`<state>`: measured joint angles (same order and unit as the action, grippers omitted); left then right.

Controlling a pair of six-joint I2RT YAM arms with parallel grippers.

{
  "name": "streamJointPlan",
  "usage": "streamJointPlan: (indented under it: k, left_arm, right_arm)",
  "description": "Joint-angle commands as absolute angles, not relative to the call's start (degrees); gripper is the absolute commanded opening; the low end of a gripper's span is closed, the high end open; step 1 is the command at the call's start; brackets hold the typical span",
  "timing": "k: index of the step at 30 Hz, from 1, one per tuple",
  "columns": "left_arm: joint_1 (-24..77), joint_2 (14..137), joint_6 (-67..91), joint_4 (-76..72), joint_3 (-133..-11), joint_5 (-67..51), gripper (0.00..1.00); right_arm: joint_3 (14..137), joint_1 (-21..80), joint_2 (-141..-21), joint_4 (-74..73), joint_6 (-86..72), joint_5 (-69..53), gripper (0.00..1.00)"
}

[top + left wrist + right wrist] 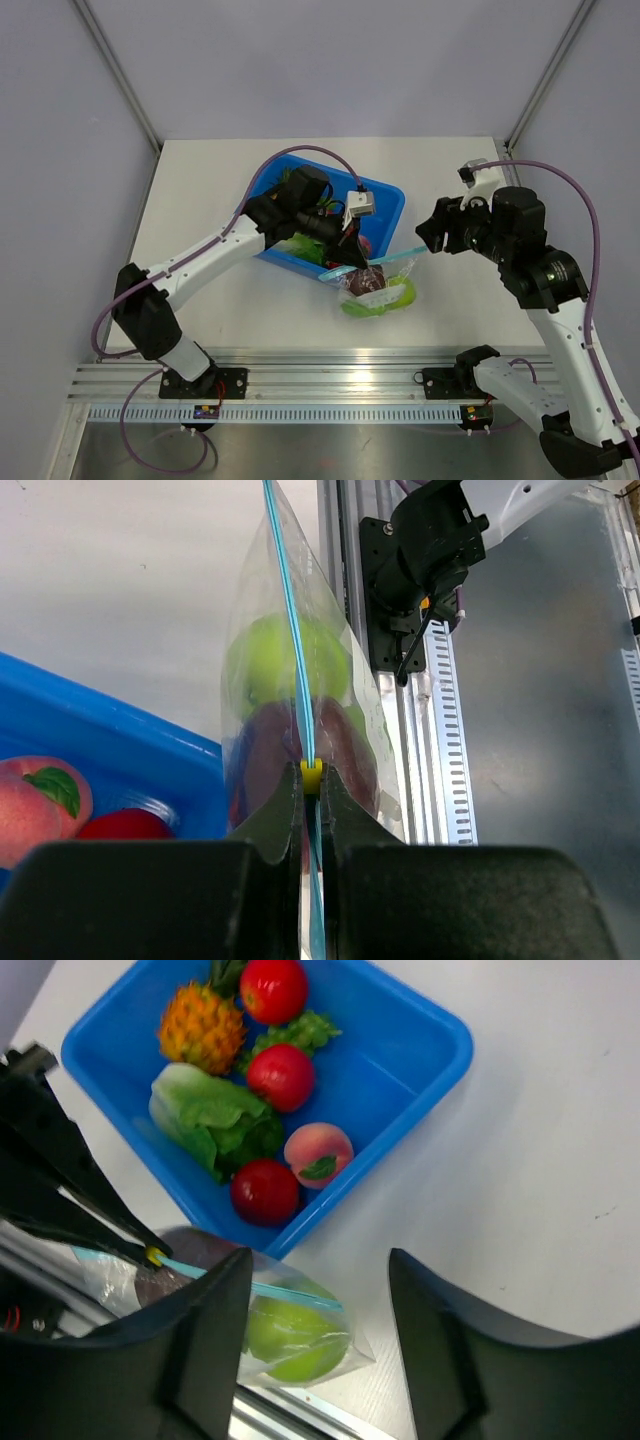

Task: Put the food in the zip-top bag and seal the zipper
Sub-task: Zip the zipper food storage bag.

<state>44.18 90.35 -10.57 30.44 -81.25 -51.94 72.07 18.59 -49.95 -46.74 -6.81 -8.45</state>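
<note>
Teal zipper [290,620] runs into the left tool's [312,780] pinch, its end hidden

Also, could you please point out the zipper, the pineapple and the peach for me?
zipper [289,620], left wrist view, middle of the teal strip.
pineapple [201,1028], right wrist view, centre of its orange body.
peach [318,1150], right wrist view, its pink front.

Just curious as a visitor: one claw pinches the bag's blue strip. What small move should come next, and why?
Probably the right gripper closes on the zipper: the strip looks pressed into one line, the green apple sits inside the zip-top bag, and the right gripper stands open, clear of it.
</note>
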Motion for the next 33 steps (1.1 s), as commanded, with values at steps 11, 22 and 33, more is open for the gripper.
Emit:
streamJointPlan:
  k: [11,22,33]
  left_arm:
    - [44.0,80.1,-13.1,30.9,-84.9,-51.2,0.00]
    - [44.0,80.1,-13.6,31.3,-86.0,-50.8,0.00]
    - [44.0,80.1,-13.3,30.6,-86.6,-51.1,0.00]
  right_arm:
    - [74.8,18.3,-50.0,-50.9,4.3,-24.9,0.85]
    - [74.0,18.4,-49.1,-50.8,3.6,-32.6,0.78]
    - [72.2,18.5,-48.8,-49.0,1.1,-32.6,0.06]
